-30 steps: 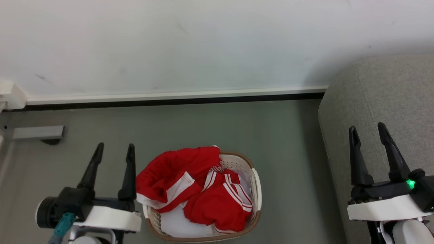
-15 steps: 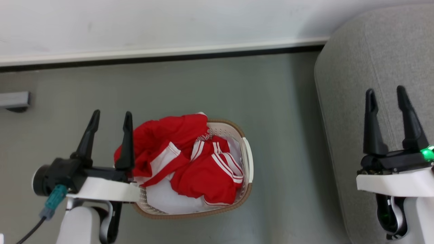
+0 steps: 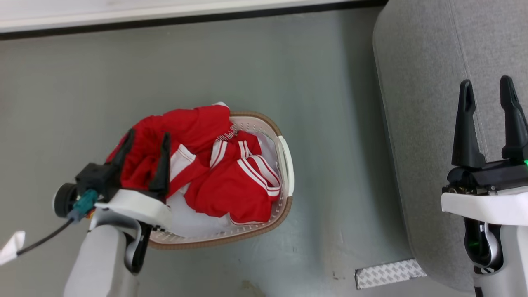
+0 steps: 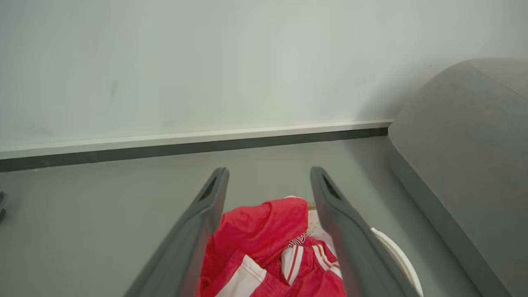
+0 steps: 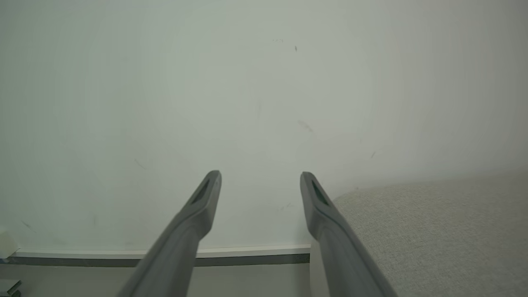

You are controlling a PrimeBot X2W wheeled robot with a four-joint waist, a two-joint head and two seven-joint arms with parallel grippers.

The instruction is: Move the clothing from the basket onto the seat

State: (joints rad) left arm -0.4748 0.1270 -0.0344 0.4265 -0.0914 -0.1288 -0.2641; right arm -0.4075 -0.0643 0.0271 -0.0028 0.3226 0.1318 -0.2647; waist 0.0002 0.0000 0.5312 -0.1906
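Observation:
Red clothing (image 3: 214,165) with white stripes lies bunched in the cream basket (image 3: 286,165) on the floor, spilling over its left rim. My left gripper (image 3: 147,138) hangs open above the left part of the pile. In the left wrist view the red clothing (image 4: 264,243) shows between and below my left gripper (image 4: 268,173), whose fingers hold nothing. The grey seat (image 3: 416,82) fills the right side. Over it my right gripper (image 3: 486,84) is open and empty. The right wrist view has my right gripper (image 5: 260,177) facing the wall, with the seat (image 5: 433,231) at lower right.
A white wall with a dark skirting strip (image 3: 165,20) runs along the far side. Bare grey floor (image 3: 338,123) separates basket and seat. A patterned tape strip (image 3: 387,273) lies on the floor by the seat's near corner. A white sheet (image 3: 198,220) lines the basket.
The head camera has tilted downward, so the whole picture has slid up. My left gripper has moved right, from beside the basket to above the red clothing. Both grippers stay open.

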